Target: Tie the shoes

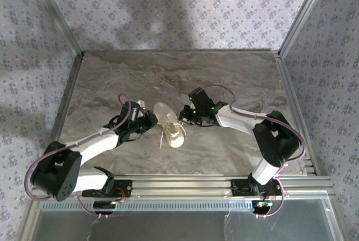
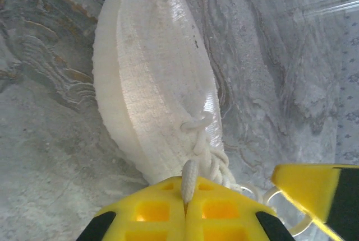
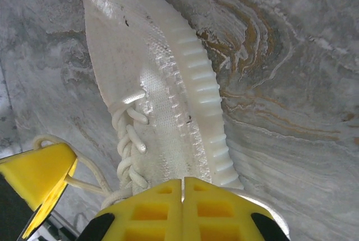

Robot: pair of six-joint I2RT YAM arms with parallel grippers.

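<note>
Here, we see the left gripper (image 2: 185, 191) with its 2 yellow fingers (image 2: 151, 210) pressed together, pinching a strand of the laces (image 2: 190, 176) that runs straight into the seam between them. The right gripper (image 3: 183, 189) has its 2 yellow fingers (image 3: 219, 210) pressed together as well. They sit over the laced part of the sneaker (image 3: 162, 84), and we cannot tell whether a lace is caught between them.

From the right wrist, a loose loop of lace curves beside the yellow finger of the left gripper. From the left wrist, the right gripper's yellow finger sits just beside the laced part too.

From above, the left gripper (image 1: 148, 121) meets the sneaker (image 1: 170, 123) from the left and the right gripper (image 1: 185, 115) from the right, both just beside it. The sneaker stands upright on its sole near the middle of the marbled tabletop (image 1: 235, 73), a little toward the near edge, its toe turned toward the far edge. Thin lace ends trail from it toward the near edge.
</note>
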